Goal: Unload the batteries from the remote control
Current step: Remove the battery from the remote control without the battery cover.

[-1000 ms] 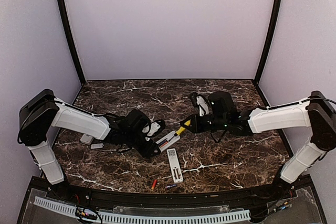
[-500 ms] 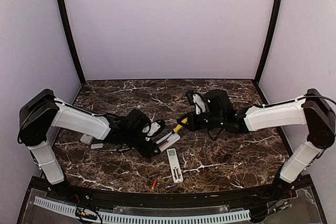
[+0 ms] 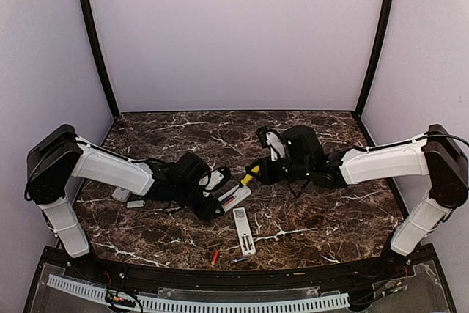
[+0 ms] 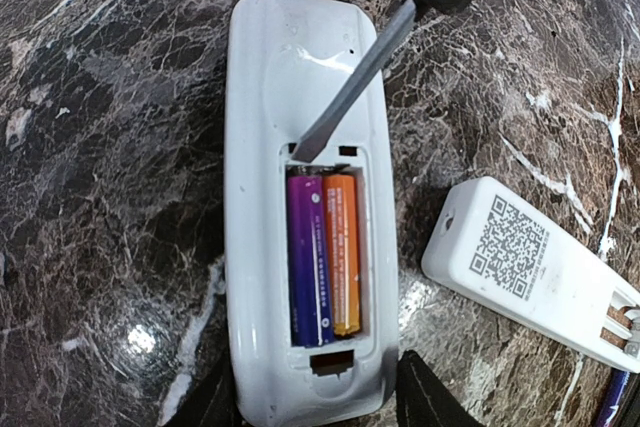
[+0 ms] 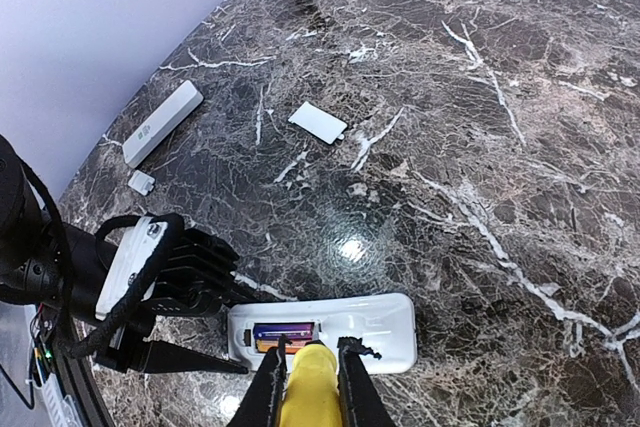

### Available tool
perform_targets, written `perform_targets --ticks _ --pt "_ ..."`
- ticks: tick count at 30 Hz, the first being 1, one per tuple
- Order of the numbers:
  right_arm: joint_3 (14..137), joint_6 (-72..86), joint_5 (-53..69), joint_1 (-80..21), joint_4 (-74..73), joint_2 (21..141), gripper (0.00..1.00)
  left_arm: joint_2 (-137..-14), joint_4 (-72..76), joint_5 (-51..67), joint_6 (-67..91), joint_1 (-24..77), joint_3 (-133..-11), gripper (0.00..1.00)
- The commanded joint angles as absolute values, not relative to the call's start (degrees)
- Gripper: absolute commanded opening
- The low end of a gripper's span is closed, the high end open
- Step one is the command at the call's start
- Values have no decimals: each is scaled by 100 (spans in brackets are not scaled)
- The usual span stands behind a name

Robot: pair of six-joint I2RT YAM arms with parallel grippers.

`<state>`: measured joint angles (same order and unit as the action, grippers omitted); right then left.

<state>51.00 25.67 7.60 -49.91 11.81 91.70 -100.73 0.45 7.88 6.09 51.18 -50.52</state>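
Two batteries (image 4: 325,257), purple and orange, sit side by side in the open bay of the remote (image 4: 300,67), centre frame. Light, rigid, smooth, probably spring-held: pry at the upper end, where the tip of the screwdriver (image 4: 365,67) rests. The left gripper (image 4: 320,405) clamps the remote; the right gripper (image 5: 308,379) is clenched on the screwdriver.

top external sits high behind the arm bases, looking forward and down, far enough back to take in the whole table (image 3: 322,218) and the back wall. left wrist is in tight, staring almost straight down on the remote (image 4: 300,67), with the left gripper (image 4: 312,399) poking in at six o'clock. right wrist rides higher, pitched forward across the marble, right gripper (image 5: 308,387) at six o'clock. all three catch that remote, its batteries (image 4: 340,247) and the screwdriver (image 4: 355,75), which the top view shows small, just off centre toward six o'clock.
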Motion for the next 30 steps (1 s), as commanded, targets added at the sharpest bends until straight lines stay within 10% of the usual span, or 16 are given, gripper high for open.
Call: perform_targets --ticks 1,30 --pt "5173 2435 690 -5157 773 9248 0 -10433 -514 833 472 5219 -4922 18" --pt "4956 4192 2618 -4889 1778 9458 0 -10426 -515 828 457 5218 -4912 18"
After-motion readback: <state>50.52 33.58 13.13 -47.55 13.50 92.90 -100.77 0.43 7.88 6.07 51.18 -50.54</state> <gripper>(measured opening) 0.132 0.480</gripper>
